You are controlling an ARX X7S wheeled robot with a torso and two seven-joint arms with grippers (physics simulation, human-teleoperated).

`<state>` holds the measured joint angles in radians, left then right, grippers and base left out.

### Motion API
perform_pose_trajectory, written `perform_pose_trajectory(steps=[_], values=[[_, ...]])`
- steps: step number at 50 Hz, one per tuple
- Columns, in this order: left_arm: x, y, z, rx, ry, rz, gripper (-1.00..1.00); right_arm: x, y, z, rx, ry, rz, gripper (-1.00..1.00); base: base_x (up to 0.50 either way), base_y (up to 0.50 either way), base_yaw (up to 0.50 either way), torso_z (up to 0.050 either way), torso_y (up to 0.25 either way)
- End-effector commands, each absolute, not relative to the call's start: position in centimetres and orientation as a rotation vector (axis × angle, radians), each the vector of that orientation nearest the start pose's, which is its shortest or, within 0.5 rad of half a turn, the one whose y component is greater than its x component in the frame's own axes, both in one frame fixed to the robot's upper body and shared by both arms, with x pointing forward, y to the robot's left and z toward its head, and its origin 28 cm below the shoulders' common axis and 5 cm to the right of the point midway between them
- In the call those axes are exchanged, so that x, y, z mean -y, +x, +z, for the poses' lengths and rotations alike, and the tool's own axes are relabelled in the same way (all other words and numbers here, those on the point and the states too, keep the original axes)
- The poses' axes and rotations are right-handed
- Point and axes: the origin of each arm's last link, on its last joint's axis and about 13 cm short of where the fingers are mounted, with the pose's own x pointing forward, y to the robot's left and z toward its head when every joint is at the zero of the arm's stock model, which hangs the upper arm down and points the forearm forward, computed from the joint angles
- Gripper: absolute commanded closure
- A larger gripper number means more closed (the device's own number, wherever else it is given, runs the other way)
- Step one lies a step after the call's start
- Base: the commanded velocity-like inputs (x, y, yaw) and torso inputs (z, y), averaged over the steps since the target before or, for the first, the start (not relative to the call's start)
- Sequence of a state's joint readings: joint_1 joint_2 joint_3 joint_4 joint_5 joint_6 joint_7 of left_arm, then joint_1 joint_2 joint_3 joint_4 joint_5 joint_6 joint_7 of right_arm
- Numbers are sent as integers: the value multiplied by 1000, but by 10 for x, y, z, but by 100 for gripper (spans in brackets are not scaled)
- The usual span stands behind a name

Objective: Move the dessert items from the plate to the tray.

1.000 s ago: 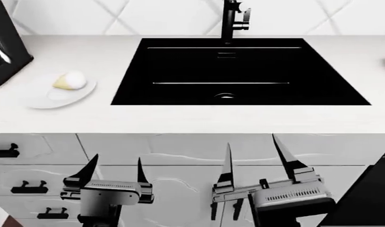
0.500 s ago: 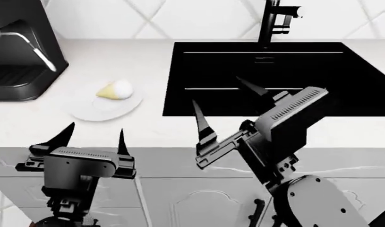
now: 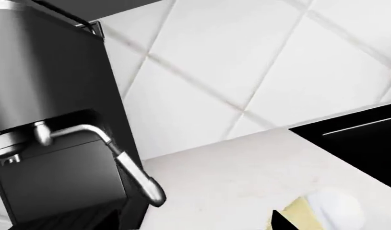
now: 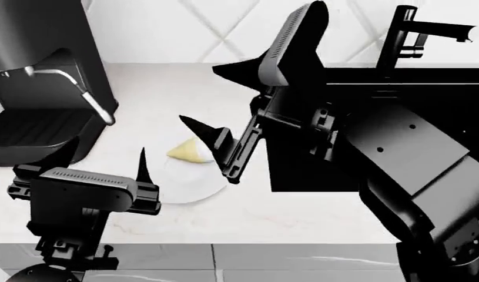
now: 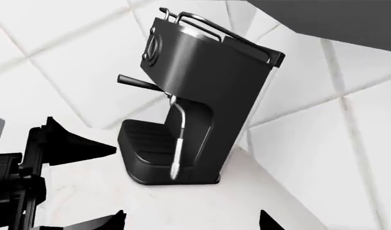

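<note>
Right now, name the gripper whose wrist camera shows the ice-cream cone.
The left gripper: its view catches the ice-cream cone; the right gripper's shows the coffee machine instead.

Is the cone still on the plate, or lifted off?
On the plate: the cone lies on its side on the plate, and no jaws hold it.

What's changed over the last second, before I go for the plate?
The view swung left: the black coffee machine came into frame and the black sink basin slid right. The right gripper rose from below the counter and now hangs, jaws wide open, over the white round plate. The left gripper came up beside the plate, open. The pale yellow ice-cream cone stays on the plate, ungrasped.
</note>
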<state>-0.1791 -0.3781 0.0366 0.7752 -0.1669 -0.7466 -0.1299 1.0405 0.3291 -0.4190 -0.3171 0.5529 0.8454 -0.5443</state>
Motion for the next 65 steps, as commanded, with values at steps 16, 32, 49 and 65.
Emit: perform_pose_trajectory(steps=[16,32,49,65], values=[[-245,201,164,178,239,-45,-100,83,344,332,396,-311,940,-100,26,94,0,0,0],[-247,200,161,165,239,-46,-100,66,370,299,-76,-179,1175,-100,0,0,0,0,0],[-244,199,161,150,269,-77,-100,77,352,289,-304,-281,1338,-100,408,-120,0,0,1],[-250,192,182,189,254,-54,-100,79,346,279,-485,-369,1377,-100,0,0,0,0,0]])
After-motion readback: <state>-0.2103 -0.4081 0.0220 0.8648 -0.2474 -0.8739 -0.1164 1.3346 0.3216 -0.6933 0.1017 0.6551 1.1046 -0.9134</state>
